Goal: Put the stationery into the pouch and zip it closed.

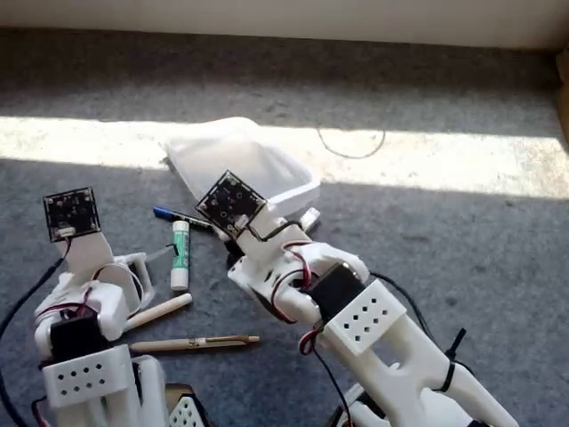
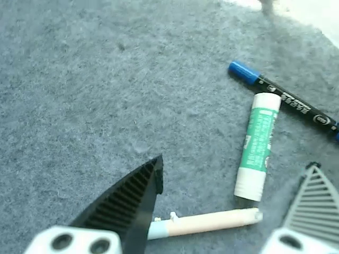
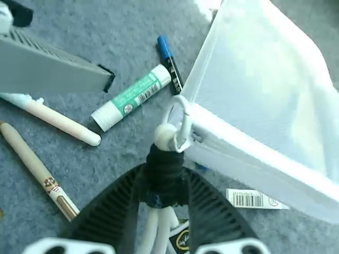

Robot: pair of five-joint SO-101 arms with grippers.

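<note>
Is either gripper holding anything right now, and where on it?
Right gripper pinches the white mesh pouch by the black cord on its zip pull; left gripper is open and empty.

The pouch (image 1: 240, 165) is milky white and see-through, its zip pull (image 3: 177, 124) white with a black wrap. At the pouch's seven o'clock, the glue stick (image 1: 180, 253) is green and white and the marker (image 1: 182, 217) black with a blue cap. The cream pen (image 1: 164, 310) has a pale blue end; the tan pen (image 1: 191, 342) has a brown band. The carpet (image 1: 444, 249) is speckled grey.
</note>
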